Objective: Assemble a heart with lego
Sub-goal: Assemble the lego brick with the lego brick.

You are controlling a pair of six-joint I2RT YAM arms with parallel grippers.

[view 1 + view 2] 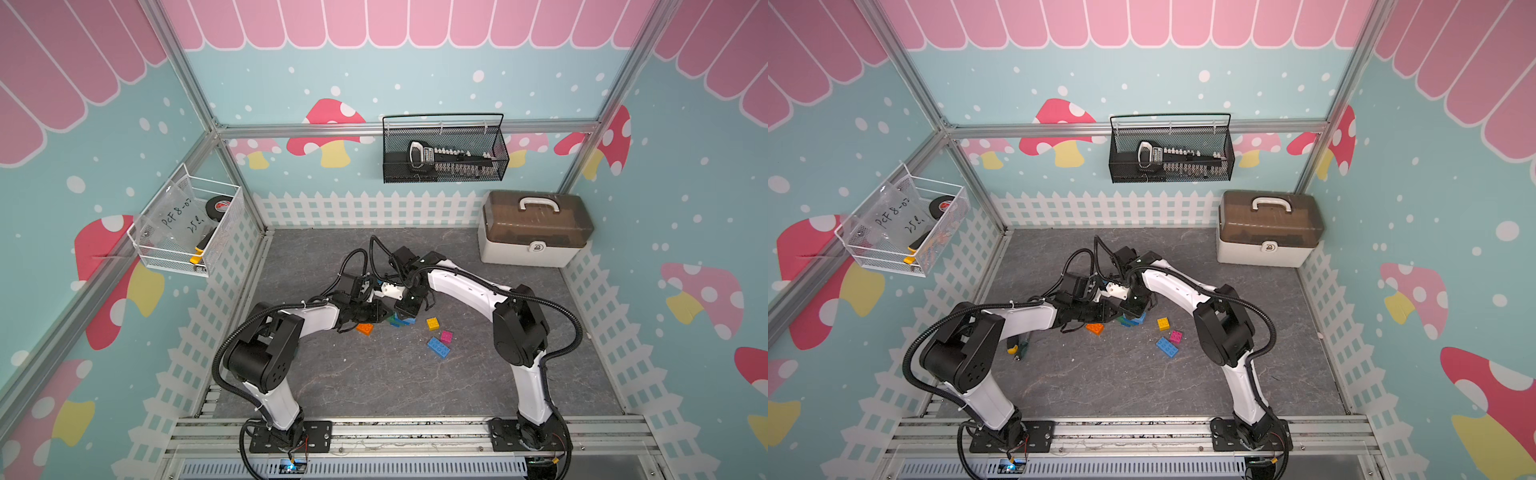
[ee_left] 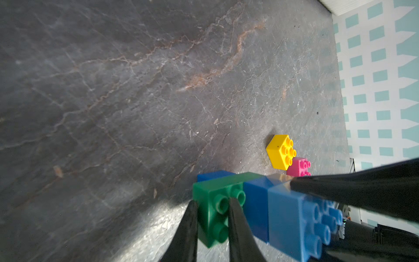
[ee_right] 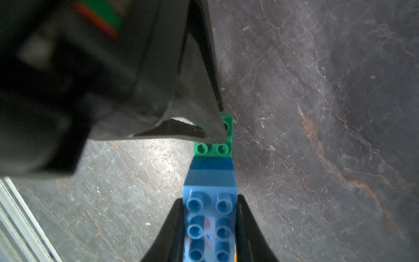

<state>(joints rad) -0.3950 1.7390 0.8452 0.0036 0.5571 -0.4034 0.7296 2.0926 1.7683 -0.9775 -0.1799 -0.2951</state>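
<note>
Left gripper (image 2: 214, 203) clamps green brick (image 2: 210, 217); right gripper (image 3: 209, 200) clamps light blue brick (image 3: 210, 179); dark blue brick (image 3: 212, 163) between both. Yellow brick (image 2: 277, 152), pink brick (image 2: 299, 166) loose on table (image 2: 136, 90) nearby.

Black handwriting on a clear plastic bag (image 1: 176, 214) in the white wire basket (image 1: 227, 226) read "PCF 8-02", with "25" and an unclear letter beneath. The storage box (image 1: 519, 255) latch bore a small padlock sign.
</note>
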